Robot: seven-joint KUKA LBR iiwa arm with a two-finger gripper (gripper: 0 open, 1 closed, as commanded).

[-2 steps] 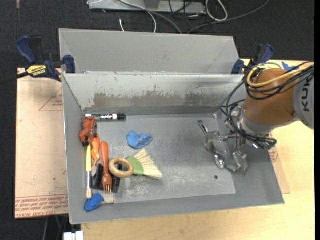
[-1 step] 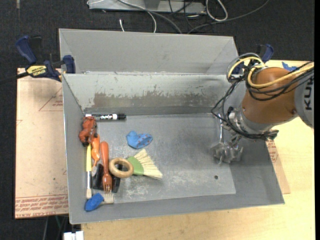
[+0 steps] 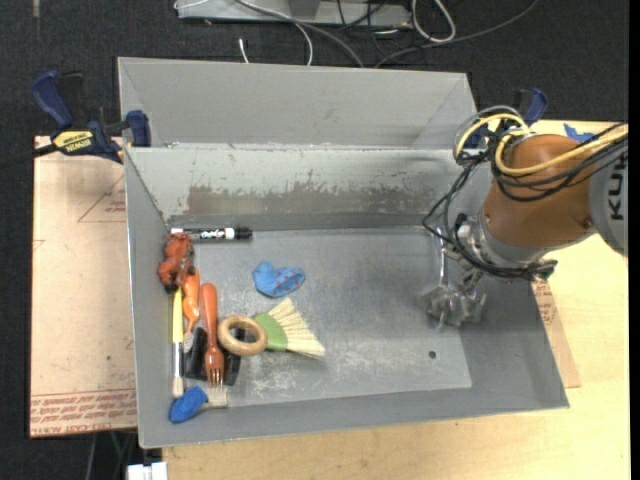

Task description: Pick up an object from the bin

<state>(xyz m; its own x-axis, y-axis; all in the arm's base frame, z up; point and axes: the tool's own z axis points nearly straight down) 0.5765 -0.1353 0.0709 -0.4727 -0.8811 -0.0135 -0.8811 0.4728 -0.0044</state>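
My gripper (image 3: 453, 308) hangs low over the bare floor at the right side of the bin, open, with nothing between its fingers. The loose things nearest to it lie well to its left. One is a small brush (image 3: 288, 330) with a green neck and pale fanned bristles, at the middle of the floor. The other is a crumpled blue piece (image 3: 277, 279) just above the brush. A tan tape ring (image 3: 241, 335) rests against the brush's left end.
Along the bin's left wall lie a black marker (image 3: 210, 234), an orange toy figure (image 3: 175, 260), an orange fork (image 3: 211, 334), a thin yellow stick (image 3: 178, 340) and a blue lump (image 3: 188, 405). The arm comes in over the right rim.
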